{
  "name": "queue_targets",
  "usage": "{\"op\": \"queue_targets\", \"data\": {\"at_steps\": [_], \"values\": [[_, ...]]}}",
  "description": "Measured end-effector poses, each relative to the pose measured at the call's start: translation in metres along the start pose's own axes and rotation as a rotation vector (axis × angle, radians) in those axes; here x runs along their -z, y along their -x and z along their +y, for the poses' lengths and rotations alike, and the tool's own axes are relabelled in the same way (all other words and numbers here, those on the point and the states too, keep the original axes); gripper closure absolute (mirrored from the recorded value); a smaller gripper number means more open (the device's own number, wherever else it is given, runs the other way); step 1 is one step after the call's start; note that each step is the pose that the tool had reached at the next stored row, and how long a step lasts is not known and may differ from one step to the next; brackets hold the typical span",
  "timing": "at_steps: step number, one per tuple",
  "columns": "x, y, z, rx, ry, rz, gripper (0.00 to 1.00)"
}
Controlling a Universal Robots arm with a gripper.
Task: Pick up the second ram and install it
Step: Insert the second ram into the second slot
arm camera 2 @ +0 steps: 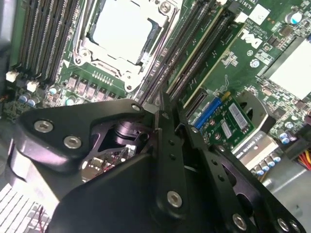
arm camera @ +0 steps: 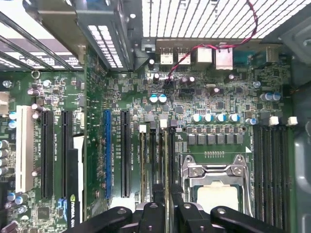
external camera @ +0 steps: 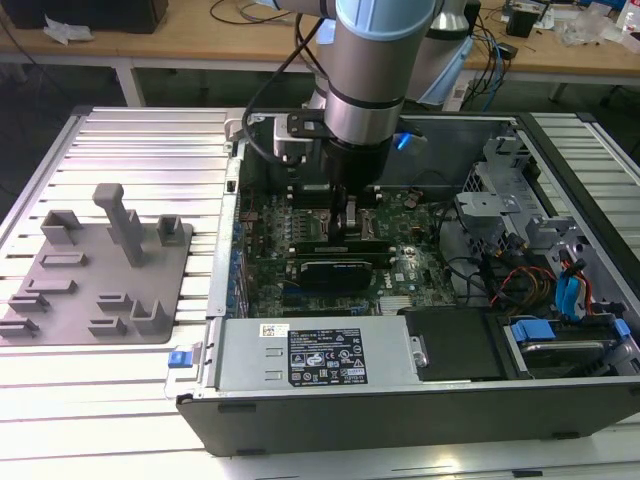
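Note:
My gripper (external camera: 350, 228) reaches down inside the open computer case (external camera: 300, 420), over the memory slots beside the processor socket (arm camera: 216, 191). Its black fingers (arm camera 2: 167, 145) stand close together, shut on the second ram (arm camera 2: 199, 51). The ram appears edge-on as a thin pale-edged strip running away from the fingertips. In the first wrist view the same strip (arm camera: 167, 160) lies along a slot between the two fingers (arm camera: 155, 206). Whether it rests in the slot or hangs just above it is unclear. In the exterior view the ram (external camera: 350, 212) is a long dark-green board running sideways under the fingertips.
A grey plastic fixture (external camera: 100, 270) with upright blocks lies on the slatted table at the exterior view's left. Inside the case are a black expansion card (external camera: 335, 268), drive cages and cables (external camera: 520, 270) at the exterior view's right, and more dark slots (arm camera: 274, 160).

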State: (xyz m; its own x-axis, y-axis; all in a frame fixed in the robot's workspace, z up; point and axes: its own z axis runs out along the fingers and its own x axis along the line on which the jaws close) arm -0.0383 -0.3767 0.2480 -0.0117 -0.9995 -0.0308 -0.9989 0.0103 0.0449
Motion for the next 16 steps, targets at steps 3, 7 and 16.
{"op": "queue_targets", "data": {"at_steps": [3,7,16], "values": [[0.0030,0.0001,0.0000,0.000,-0.0001,-0.0001,0.83],[0.0032,0.0001,-0.0038,0.000,0.0000,0.0001,0.83],[0.0033,0.0001,-0.0057,0.000,0.0000,0.0001,0.92]]}}
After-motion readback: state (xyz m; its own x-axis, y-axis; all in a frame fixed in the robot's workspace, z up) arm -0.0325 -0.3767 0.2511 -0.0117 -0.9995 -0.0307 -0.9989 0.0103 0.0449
